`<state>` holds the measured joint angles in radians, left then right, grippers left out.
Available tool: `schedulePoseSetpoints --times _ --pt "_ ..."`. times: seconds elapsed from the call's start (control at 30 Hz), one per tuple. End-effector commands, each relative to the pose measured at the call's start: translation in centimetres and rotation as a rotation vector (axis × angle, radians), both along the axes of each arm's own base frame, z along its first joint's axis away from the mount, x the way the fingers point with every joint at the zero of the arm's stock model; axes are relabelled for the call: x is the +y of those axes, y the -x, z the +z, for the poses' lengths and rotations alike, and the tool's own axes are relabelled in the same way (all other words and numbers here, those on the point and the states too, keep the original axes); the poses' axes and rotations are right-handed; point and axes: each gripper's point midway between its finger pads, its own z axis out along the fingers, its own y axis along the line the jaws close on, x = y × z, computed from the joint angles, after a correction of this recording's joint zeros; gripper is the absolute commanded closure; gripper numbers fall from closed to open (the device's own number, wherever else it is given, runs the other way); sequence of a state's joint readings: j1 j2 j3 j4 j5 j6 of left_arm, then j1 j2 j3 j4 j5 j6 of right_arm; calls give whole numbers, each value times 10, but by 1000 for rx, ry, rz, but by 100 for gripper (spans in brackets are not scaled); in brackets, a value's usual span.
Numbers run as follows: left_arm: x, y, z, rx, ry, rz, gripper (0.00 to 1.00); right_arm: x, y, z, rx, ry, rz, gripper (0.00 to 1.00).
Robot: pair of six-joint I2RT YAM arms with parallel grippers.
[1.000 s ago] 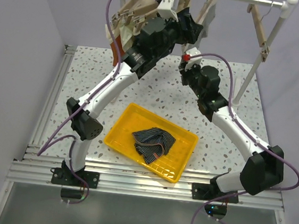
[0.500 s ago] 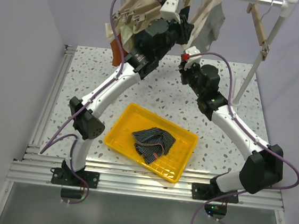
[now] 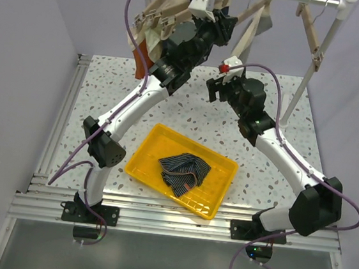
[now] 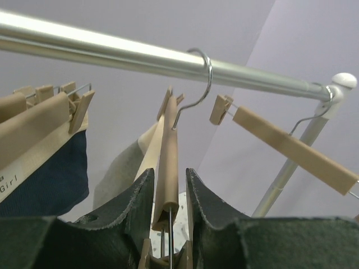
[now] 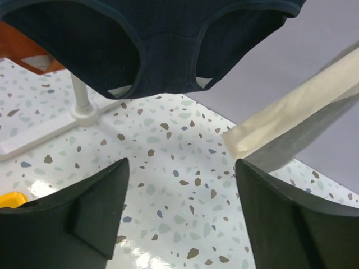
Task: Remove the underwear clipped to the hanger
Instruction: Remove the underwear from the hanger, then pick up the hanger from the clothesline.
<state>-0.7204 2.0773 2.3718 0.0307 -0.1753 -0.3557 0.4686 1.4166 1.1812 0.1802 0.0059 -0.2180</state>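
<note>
The speckled tabletop (image 3: 188, 116) spans the scene beneath a metal rail (image 4: 112, 53) on a white stand (image 3: 307, 77) at its far side; wooden clip hangers crowd the rail's left end, and one more hanger (image 3: 311, 33) hangs nearer the stand's post. The left arm (image 3: 137, 104) reaches up and back to the hangers; the right arm (image 3: 280, 155) bends in lower, its wrist over the far middle of the tabletop. A yellow tray (image 3: 150, 141) sits near the arms' bases, and the navy striped underwear (image 3: 183, 169) lies crumpled in it. The solid navy underwear (image 5: 151, 50) hangs above the right wrist camera, waistband up out of view, leg openings toward the lens; an orange-red underwear (image 3: 138, 61) hangs at the left end of the hangers, with a pale cream one (image 3: 149, 41) beside it; a cream and grey piece (image 5: 297, 143) hangs tilted in the right wrist view. The left gripper (image 4: 168, 193) is closed around a wooden hanger (image 4: 167, 162), one finger (image 4: 137, 196) on each side of the bar at its near end; grey cloth hangs behind that hanger. The right gripper (image 5: 182, 207) stands wide apart with nothing between its fingers (image 5: 95, 207), held above the tabletop, below and apart from the navy underwear.
</note>
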Motion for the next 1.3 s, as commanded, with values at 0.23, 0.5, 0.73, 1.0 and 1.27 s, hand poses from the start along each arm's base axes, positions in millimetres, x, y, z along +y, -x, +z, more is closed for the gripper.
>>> schedulePoseSetpoints --times 0.23,0.5,0.73,1.0,1.27 --pt "28 32 83 -189 144 -24 100 -30 17 59 -109 -113 -48 2" --pt "30 30 77 -179 137 -21 100 -35 19 68 -68 -187 -14 1" --pt "36 33 81 -193 141 -24 100 -47 27 73 -31 -214 83 1" --pt "36 35 79 -189 148 -43 64 -60 25 73 -13 -204 106 1" --pt "39 40 76 -185 143 -58 34 -77 4 87 -21 -226 88 1"
